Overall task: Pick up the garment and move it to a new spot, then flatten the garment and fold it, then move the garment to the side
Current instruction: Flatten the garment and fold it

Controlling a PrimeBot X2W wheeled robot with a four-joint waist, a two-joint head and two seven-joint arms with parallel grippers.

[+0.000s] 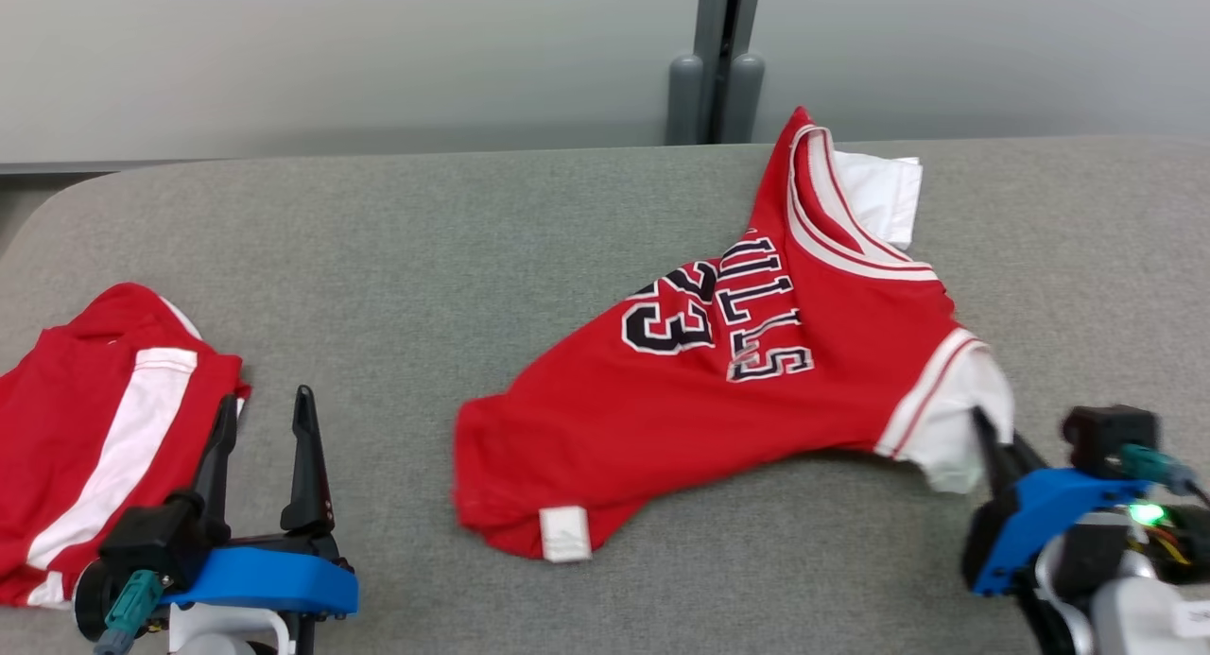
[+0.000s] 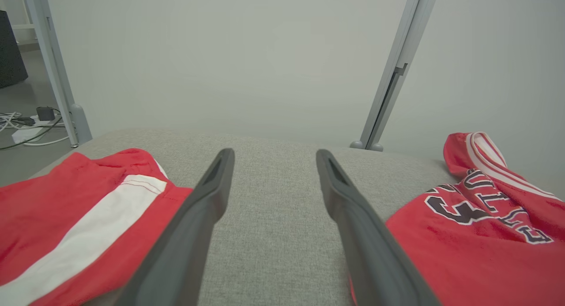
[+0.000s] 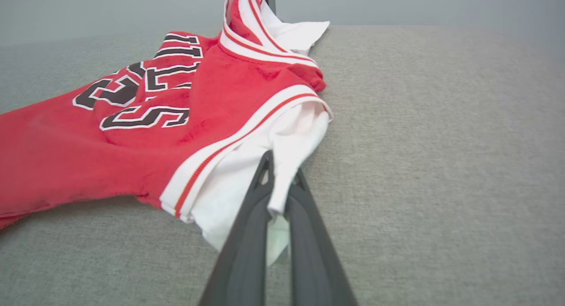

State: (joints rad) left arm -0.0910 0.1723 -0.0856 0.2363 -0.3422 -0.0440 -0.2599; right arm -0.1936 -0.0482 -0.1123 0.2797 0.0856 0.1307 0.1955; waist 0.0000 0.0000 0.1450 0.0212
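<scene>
On grey table (image 1: 397, 258), red jersey (image 1: 662, 400) lying rumpled, right hand (image 1: 980, 417) clamped on its white sleeve (image 1: 950, 438), left hand (image 1: 265, 400) fingers apart, empty, near red shorts (image 1: 85, 419)

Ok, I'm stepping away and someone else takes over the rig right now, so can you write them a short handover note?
The right pincer is shut on the white sleeve of the red jersey.
The left pincer is open and holds nothing, over the grey table between the jersey and a second red garment with a white stripe on the left.
The jersey lies rumpled mid-table, lettering up.
Done: grip taken, nothing more.
Left: lift and move it, flatten, fold, set it aside.
</scene>
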